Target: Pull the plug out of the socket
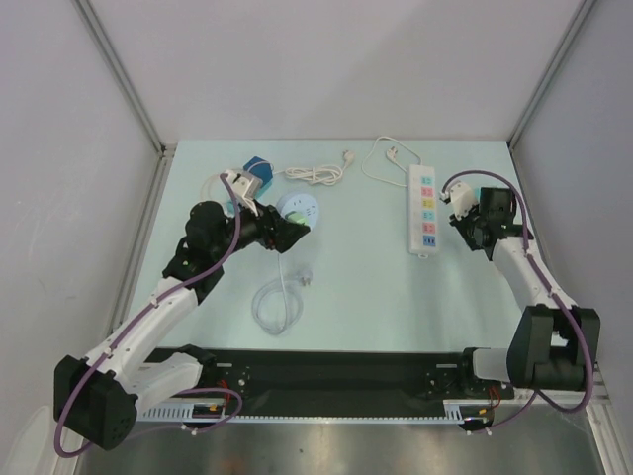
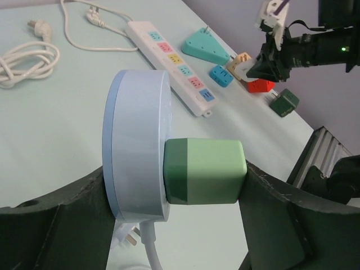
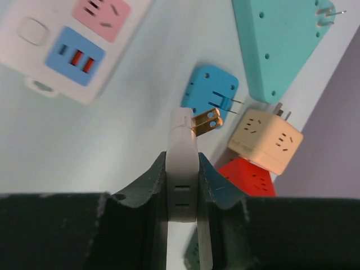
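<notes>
A round pale-blue socket [image 2: 135, 146] stands on edge with a green plug [image 2: 208, 171] seated in its face. My left gripper [image 2: 174, 183] is shut across the pair, one finger on the socket's back and the other on the plug's end. From above, that socket [image 1: 300, 209] lies left of centre with the left gripper [image 1: 289, 234] at it. My right gripper [image 3: 183, 163] is shut on a flat white plug [image 3: 181, 132] with brass prongs, held above the table. In the top view the right gripper [image 1: 463, 213] hangs just right of the power strip [image 1: 422, 210].
Right of the white power strip [image 3: 67, 39] lie loose adapters: teal triangle [image 3: 281, 45], blue [image 3: 208, 95], beige cube [image 3: 264, 138], red cube [image 3: 250, 180]. A coiled white cable [image 1: 315, 174] lies at the back, and the socket's cord loops [image 1: 280, 302] near the front. Walls enclose the table.
</notes>
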Controlling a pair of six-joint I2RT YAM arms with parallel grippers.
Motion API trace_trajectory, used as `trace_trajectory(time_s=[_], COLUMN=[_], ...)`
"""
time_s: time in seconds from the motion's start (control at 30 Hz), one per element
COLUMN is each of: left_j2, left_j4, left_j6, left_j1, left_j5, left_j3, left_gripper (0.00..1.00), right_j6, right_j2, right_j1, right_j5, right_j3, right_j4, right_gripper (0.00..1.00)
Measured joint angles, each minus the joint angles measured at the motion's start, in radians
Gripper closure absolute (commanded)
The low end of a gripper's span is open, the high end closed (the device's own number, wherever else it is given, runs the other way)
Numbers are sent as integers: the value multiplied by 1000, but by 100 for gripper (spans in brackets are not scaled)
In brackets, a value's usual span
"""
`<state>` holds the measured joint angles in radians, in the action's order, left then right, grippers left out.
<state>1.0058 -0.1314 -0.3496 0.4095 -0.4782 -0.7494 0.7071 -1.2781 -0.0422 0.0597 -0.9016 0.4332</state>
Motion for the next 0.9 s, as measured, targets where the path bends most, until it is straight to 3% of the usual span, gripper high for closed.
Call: trace_trajectory(time_s=[0.17,0.67,0.9], left_j2=[-1,32,37], left_j4=[26,-10,-22], left_j6=[11,-43,-51], left_j1=[-8,-65,-65], left_j5=[-31,-218,-259], left_j3=[2,2,2], left_gripper=[100,100,100], right_j6=[90,215,201], right_j2=[-89,-185,-194], right_j1=[-11,-13,-13], right_j5=[-93,-248,-226], right_j3=[53,201,200], right_j4=[-85,-271,-253], right_gripper=[89,58,32])
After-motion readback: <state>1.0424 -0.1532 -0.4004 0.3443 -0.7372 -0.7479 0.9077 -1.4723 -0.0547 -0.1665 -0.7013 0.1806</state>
